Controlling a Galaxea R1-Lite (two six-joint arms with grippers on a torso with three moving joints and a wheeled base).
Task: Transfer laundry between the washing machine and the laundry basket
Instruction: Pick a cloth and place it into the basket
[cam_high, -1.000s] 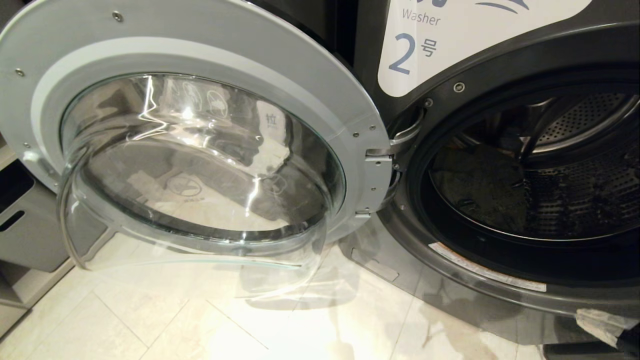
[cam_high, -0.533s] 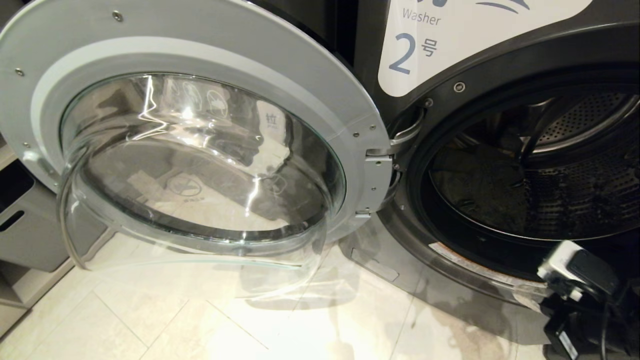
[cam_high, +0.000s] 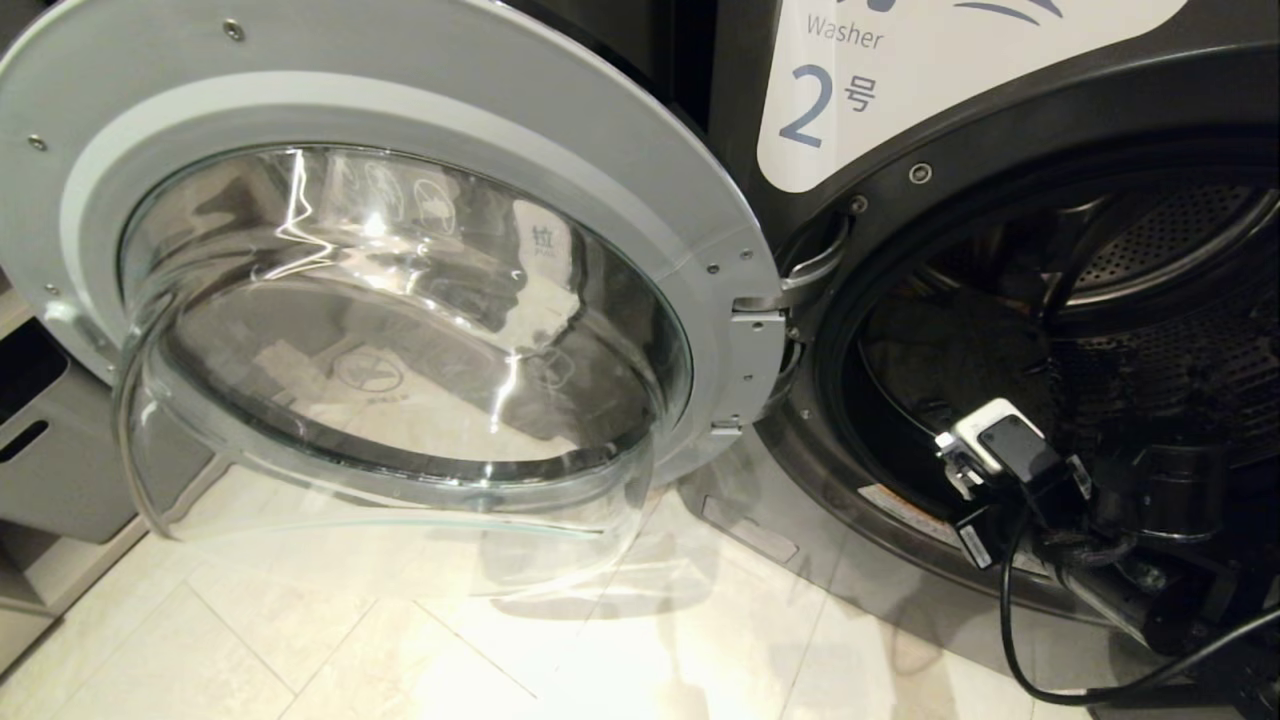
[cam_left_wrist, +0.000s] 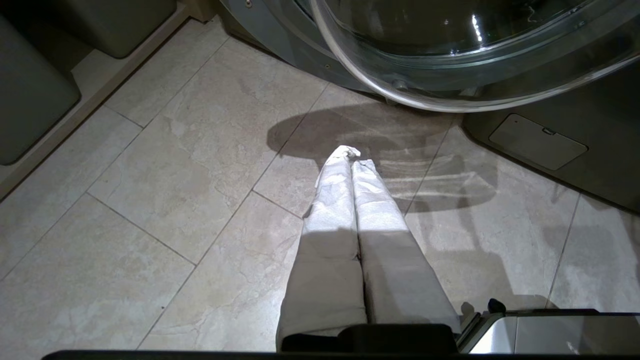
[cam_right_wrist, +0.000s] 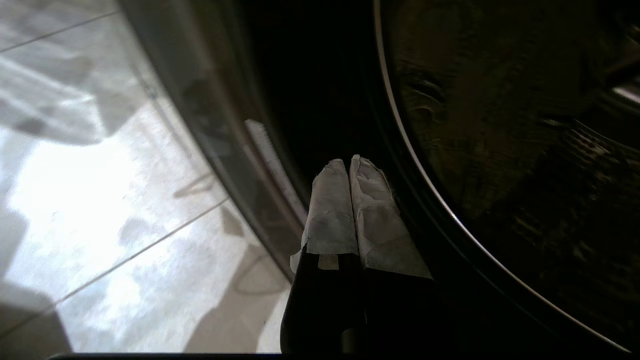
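1. The washing machine (cam_high: 1000, 120), dark grey with a white label bearing a blue "2", stands with its round door (cam_high: 400, 250) swung fully open to the left on its hinge.
2. The door's domed glass bulges out over the pale tiled floor (cam_high: 300, 640) and casts a shadow there.
3. Inside the drum (cam_high: 1180, 390), against its left wall, lies a dark olive-grey garment (cam_high: 960, 370); it is dim and its shape is hard to make out.
4. The right arm (cam_high: 1100, 520) reaches up from the lower right corner of the head view, its wrist at the lower rim of the drum opening.
5. The right gripper (cam_right_wrist: 349, 162) has its two cloth-wrapped fingers pressed together, holding nothing, the tips just at the dark door seal beside the drum's bright rim.
6. The left gripper (cam_left_wrist: 351, 154) hangs above the floor near the lower edge of the open door, its wrapped fingers pressed together and empty.
7. A plain grey bin (cam_high: 60, 460) with a slot handle sits at the left edge of the head view, behind the door.
8. A small access panel (cam_left_wrist: 537, 142) shows at the washer's base.
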